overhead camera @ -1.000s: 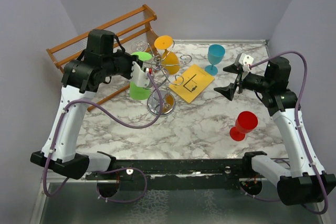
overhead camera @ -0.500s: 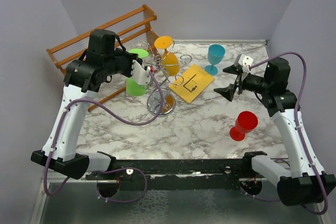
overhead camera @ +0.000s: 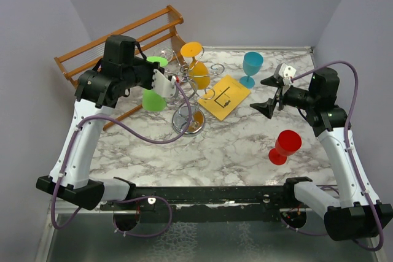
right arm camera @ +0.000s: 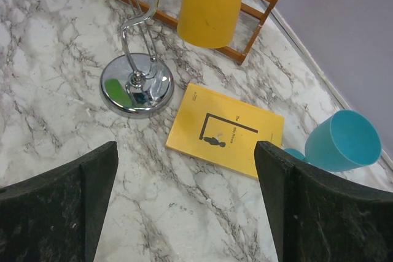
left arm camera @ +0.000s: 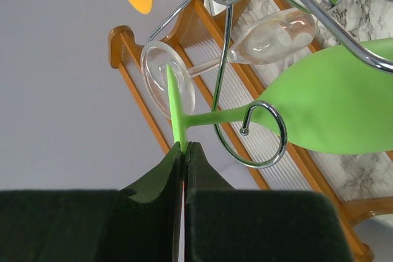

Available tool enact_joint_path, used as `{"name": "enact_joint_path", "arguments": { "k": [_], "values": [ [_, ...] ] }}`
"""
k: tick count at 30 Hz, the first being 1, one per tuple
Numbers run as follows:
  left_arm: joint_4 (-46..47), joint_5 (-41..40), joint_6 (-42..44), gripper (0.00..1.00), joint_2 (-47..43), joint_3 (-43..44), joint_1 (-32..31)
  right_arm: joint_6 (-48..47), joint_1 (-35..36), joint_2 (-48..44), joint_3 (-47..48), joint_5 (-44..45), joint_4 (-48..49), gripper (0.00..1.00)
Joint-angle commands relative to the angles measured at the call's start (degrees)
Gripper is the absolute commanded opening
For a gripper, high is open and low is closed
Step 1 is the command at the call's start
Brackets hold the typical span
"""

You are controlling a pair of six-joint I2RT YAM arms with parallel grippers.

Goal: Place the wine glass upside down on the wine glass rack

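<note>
Green wine glass (left arm camera: pixel 331 105) shifted left; stem inside hook of wine glass rack (right arm camera: pixel 136 87). Left gripper (left arm camera: pixel 185 149) pinches foot, right gripper (right arm camera: pixel 184 204) spread. Advised: lower gently, foot seated.

Green wine glass (left arm camera: pixel 344 105), chrome rack (right arm camera: pixel 136 84), marbled table (overhead camera: pixel 215 145)

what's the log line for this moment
left jaws: shut on green plastic wine glass foot | stem: at chrome wire rack loop | right jaws: open, empty
</note>
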Motion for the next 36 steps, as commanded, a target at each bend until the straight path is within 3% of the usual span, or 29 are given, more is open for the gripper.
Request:
{"name": "enact_joint_path", "arguments": {
  "k": [1,10,23,36],
  "values": [
    [-0.3,-3.2,-0.6,0.0,-1.8,0.1,0.1,-0.6,0.2,-1.0,-0.4,0.3,1.8,0.92],
    [-2.6,-4.0,-1.0,0.0,-2.5,0.8,0.1,-0.7,0.2,-1.0,-0.5,0.3,1.7,0.92],
    [-7.1,0.9,-1.7,0.0,-3.3,3.5,0.1,-0.7,0.2,-1.0,-0.6,0.2,1.7,0.92],
    [-6.7,4.8,-1.2,0.0,-3.3,0.0,0.1,-0.8,0.2,-1.2,-0.7,0.2,1.8,0.93]
  ]
}}
